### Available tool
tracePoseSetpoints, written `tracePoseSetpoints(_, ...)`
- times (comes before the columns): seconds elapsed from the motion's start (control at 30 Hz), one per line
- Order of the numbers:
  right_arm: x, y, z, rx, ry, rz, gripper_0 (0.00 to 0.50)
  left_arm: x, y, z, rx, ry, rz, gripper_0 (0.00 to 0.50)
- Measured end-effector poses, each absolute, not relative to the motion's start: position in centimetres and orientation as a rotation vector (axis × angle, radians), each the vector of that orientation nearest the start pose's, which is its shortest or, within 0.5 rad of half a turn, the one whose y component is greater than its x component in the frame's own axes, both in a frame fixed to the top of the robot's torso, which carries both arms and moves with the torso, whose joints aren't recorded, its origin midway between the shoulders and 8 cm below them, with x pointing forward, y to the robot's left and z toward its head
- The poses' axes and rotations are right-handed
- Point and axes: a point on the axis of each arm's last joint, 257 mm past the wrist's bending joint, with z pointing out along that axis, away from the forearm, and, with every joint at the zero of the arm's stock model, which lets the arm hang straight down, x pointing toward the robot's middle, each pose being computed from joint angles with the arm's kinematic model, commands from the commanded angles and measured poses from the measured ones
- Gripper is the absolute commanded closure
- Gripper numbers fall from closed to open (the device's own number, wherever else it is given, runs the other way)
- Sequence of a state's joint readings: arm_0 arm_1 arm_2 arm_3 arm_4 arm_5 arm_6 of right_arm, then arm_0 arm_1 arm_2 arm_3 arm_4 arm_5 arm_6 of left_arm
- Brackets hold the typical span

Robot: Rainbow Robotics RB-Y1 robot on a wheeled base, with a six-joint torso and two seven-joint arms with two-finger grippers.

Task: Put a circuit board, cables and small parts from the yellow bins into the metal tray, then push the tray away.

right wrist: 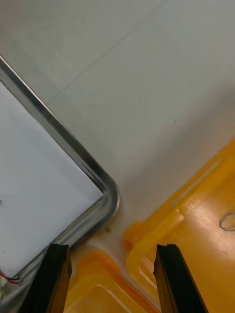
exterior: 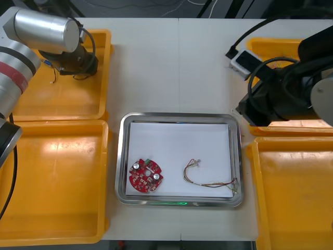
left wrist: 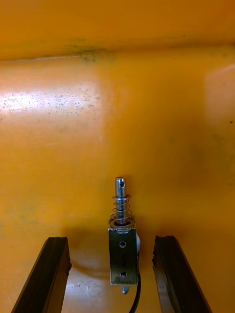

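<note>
Now your spread left gripper (left wrist: 110, 240) straddles a small metal part (left wrist: 122, 244).
Your right gripper (right wrist: 111, 248) hangs spread beside the metal tray (right wrist: 98, 182).

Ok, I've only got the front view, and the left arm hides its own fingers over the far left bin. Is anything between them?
Observer: Yes. In the left wrist view a small metal part lies on the floor of the yellow bin, between the open fingers of the left gripper, with a gap on each side.
Operator: Which way does it point?
Observer: Its pin-and-spring end points away from the wrist, in line with the fingers.
Operator: And the right gripper?
Observer: The right gripper is open with nothing between its fingers, looking down at a corner of the metal tray and the rims of the right bins.
</note>
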State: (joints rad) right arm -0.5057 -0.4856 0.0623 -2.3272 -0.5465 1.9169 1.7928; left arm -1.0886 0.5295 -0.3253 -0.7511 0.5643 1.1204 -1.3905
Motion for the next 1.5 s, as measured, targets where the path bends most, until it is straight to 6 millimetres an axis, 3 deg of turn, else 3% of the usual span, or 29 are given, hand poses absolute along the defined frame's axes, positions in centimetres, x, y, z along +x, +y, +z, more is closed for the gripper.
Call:
tracePoseSetpoints(0.17,44.6,-21.3,-8.3,-0.917,2.187,-0.233,0.0,67.0,28.5,-18.2,0.014,2.476,0.082,0.0)
tracePoseSetpoints(0.37,45.6,-24.2,-6.0,-0.774,2.214,-0.153,0.0,67.2,28.2,-18.1,0.014,2.469,0.068,0.005)
tracePoseSetpoints(0.43,46.2,-25.7,-4.8,-0.709,2.214,-0.147,0.0,67.2,28.1,-18.1,0.014,2.469,0.064,0.127)
tracePoseSetpoints(0.47,46.5,-26.3,-4.3,-0.682,2.211,-0.144,0.0,67.2,28.1,-18.1,0.013,2.47,0.061,0.243)
tracePoseSetpoints(0.5,46.7,-26.8,-3.8,-0.658,2.21,-0.141,0.0,67.2,28.0,-18.1,0.013,2.47,0.058,0.409)
tracePoseSetpoints(0.53,47.0,-27.3,-3.5,-0.636,2.21,-0.138,0.0,67.2,28.0,-18.2,0.013,2.47,0.057,0.5)
tracePoseSetpoints(0.8,48.8,-32.4,-2.2,-0.421,2.26,-0.177,0.0,67.2,28.0,-18.2,0.012,2.47,0.055,0.5)
tracePoseSetpoints(1.1,49.9,-37.1,-4.4,-0.233,2.383,-0.216,0.0,67.2,28.0,-18.2,0.012,2.47,0.054,0.5)
tracePoseSetpoints(1.5,52.1,-37.8,-4.3,-0.151,2.453,-0.15,0.0,66.2,27.9,-18.2,0.011,2.513,0.043,0.5)
